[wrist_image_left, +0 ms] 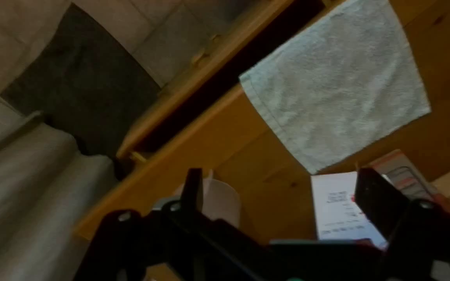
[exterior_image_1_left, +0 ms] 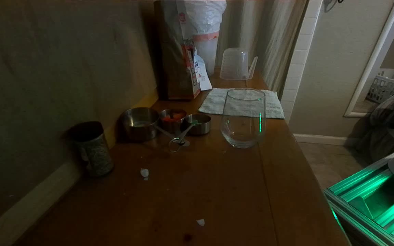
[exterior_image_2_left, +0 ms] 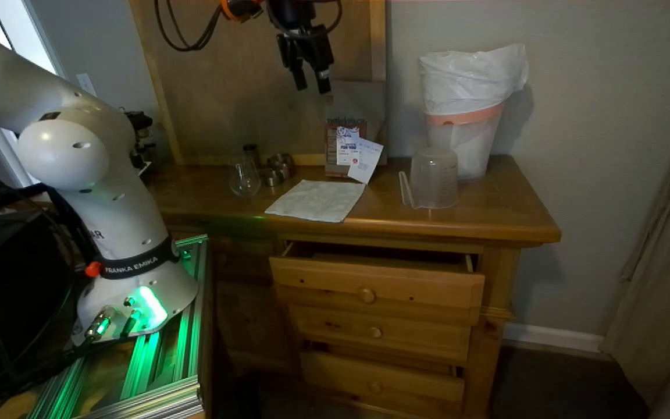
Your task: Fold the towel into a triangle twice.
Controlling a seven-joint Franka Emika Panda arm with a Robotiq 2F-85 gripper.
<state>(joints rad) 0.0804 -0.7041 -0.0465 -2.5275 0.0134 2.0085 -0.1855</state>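
Observation:
The towel (exterior_image_2_left: 319,201) is a pale grey-white cloth. It lies flat and spread out as a four-sided sheet on the wooden desk (exterior_image_2_left: 486,215), close to its front edge. It also shows in an exterior view (exterior_image_1_left: 275,105), partly behind a clear glass, and in the wrist view (wrist_image_left: 338,84) at the upper right. My gripper (exterior_image_2_left: 313,88) hangs well above the desk, over the towel's area and in front of a paper bag. In the wrist view the gripper (wrist_image_left: 277,175) has its two black fingers wide apart with nothing between them.
The stemless glass (exterior_image_1_left: 243,133) and metal measuring cups (exterior_image_1_left: 140,124) stand beside the towel. The paper bag (exterior_image_2_left: 344,110) with a white receipt (exterior_image_2_left: 365,162) stands behind it. A clear measuring jug (exterior_image_2_left: 435,180) and a lined bin (exterior_image_2_left: 466,139) stand farther along. The top drawer (exterior_image_2_left: 376,279) is partly open.

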